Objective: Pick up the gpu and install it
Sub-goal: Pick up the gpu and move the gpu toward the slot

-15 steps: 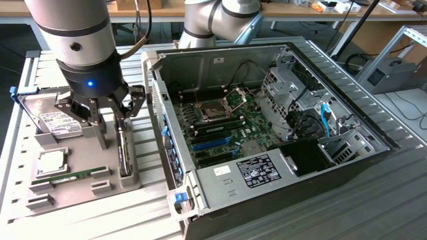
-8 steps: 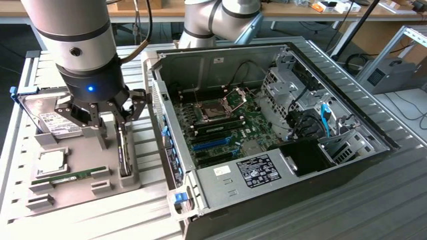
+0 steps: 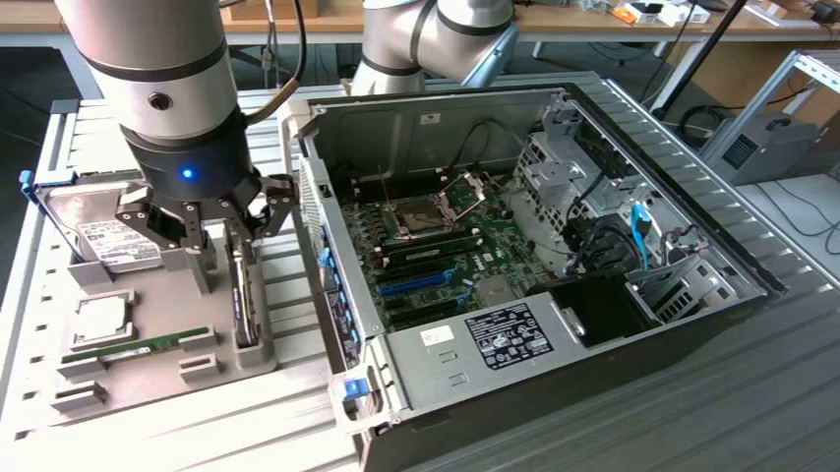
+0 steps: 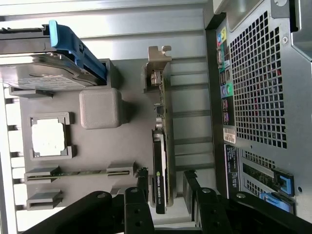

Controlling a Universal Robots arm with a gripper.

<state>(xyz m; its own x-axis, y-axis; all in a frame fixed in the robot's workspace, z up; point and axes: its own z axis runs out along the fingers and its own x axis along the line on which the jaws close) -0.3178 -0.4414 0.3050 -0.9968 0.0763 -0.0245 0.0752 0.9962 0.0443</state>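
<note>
Spread fingers (image 4: 136,200) straddled the upright gpu (image 4: 161,170); stiff, light, fragile, it seemed best pinched across its flat faces.

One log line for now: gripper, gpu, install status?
gripper: open, straddling card end | thin dark gpu card with silvery bracket: on edge in grey holder tray | open metal computer case: card not installed

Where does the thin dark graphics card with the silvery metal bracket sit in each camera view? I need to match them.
Exterior view: the gpu stands on edge in the grey holder tray, at the exterior view's left, beside the open computer case.
Wrist view: the gpu stands between the tray's square block and the case's perforated back, the open gripper straddling one end.
Shared landmark: the white-labelled hard drive in its blue frame.
</note>
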